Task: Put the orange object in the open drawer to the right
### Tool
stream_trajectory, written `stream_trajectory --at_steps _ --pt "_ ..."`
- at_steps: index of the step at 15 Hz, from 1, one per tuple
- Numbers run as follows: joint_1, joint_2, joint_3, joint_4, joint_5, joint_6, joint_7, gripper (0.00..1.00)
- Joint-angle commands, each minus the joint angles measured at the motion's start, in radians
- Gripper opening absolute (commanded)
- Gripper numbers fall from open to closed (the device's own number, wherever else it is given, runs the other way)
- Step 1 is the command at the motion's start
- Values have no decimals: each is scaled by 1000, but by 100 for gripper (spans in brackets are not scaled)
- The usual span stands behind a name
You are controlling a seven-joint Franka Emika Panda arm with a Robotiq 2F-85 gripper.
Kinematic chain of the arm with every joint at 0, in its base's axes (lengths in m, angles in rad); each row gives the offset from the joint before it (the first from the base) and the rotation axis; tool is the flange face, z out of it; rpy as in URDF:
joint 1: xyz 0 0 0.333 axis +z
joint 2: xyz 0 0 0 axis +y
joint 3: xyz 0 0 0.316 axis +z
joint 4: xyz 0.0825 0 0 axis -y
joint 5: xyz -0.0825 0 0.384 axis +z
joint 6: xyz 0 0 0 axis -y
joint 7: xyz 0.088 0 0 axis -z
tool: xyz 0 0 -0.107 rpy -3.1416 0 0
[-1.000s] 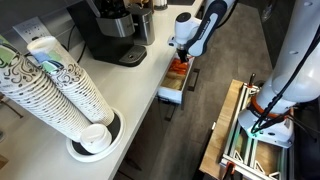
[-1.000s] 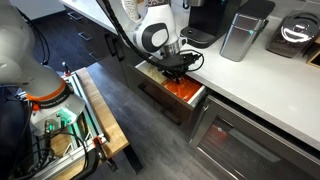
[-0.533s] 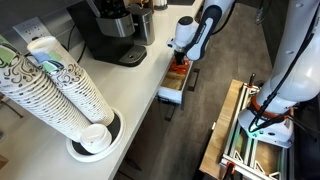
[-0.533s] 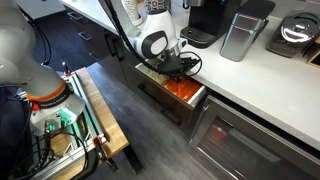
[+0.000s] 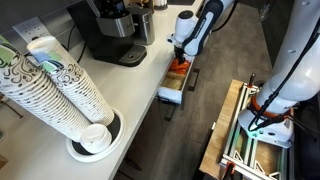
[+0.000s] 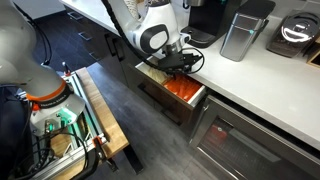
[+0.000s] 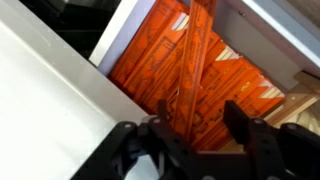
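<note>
We are looking through the wrist view, and the end effector (image 7: 190,140) is hanging over the open drawer (image 6: 165,98), its two dark fingers (image 7: 245,135) standing spread wide apart. The orange object (image 7: 193,70), a thin straight stick, is running up between those fingers without touching either one. It is lying slantwise across the orange-red packets (image 7: 150,60) that are filling part of the drawer. Whether it is resting fully on them, we cannot tell.

The drawer's white wall is showing beside the packets on the wrist camera. In both exterior views the end effector (image 5: 180,57) (image 6: 181,63) is reaching down into the drawer (image 5: 176,86), just below the edge of the desk (image 5: 135,85). From out here the stick is too small for us to pick out against the orange-red contents.

Up on the desk, a black coffee machine (image 5: 108,30) is sitting near the drawer, and a leaning stack of paper cups (image 5: 55,85) is filling the foreground. In an exterior view a metal canister (image 6: 245,32) is standing on the desk, well apart from the drawer.
</note>
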Motion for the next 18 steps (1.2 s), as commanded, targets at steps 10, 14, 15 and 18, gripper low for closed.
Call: stream_trajectory --at_steps 10,14,15,18 --pt "56 -357 -4 23 163 -508 -19 100" --pt "85 -419 -6 37 211 -574 -33 100" --pt "92 -428 -7 36 216 -571 -28 100" --pt "96 -416 -11 44 187 -549 -17 100"
